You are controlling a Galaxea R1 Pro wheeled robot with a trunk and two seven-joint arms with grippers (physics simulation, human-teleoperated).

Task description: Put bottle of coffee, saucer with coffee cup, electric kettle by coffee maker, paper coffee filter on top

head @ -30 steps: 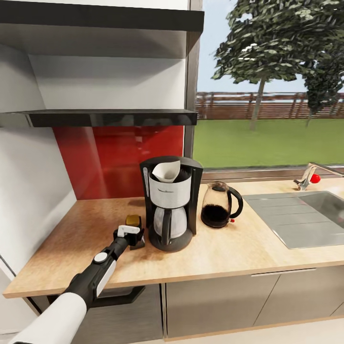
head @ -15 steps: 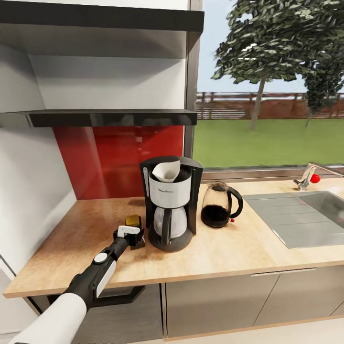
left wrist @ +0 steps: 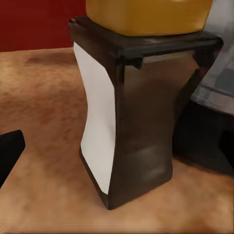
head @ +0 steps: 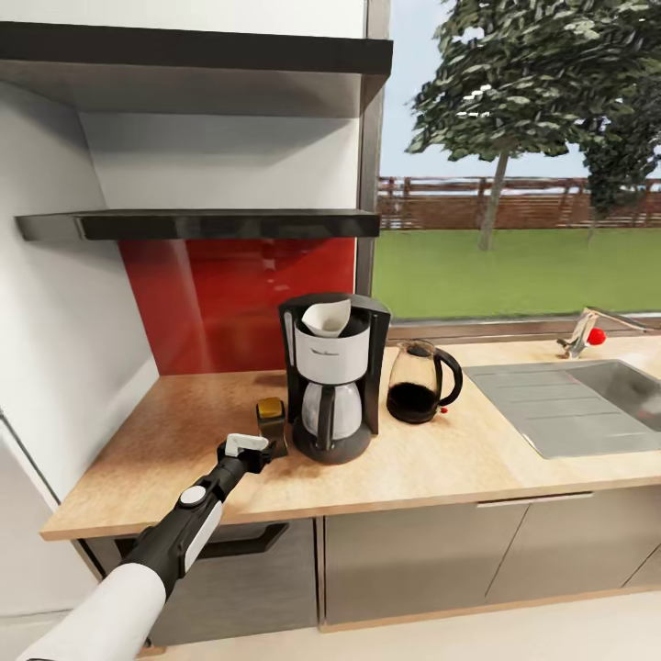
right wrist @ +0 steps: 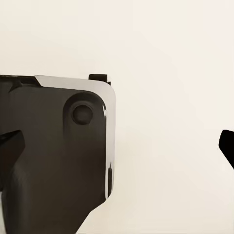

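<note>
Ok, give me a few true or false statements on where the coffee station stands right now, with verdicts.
1. The bottle of coffee stands on the kitchen countertop beside the coffee maker. True.
2. The paper coffee filter lies flat on the counter. False: it sits in the coffee maker's top.
3. The electric kettle stands between the coffee maker and the sink. True.
4. The left gripper is shut on the bottle. False: it is apart from the bottle, with a fingertip off to one side.
5. The kettle is on the kitchen shelf. False: it is on the countertop.
</note>
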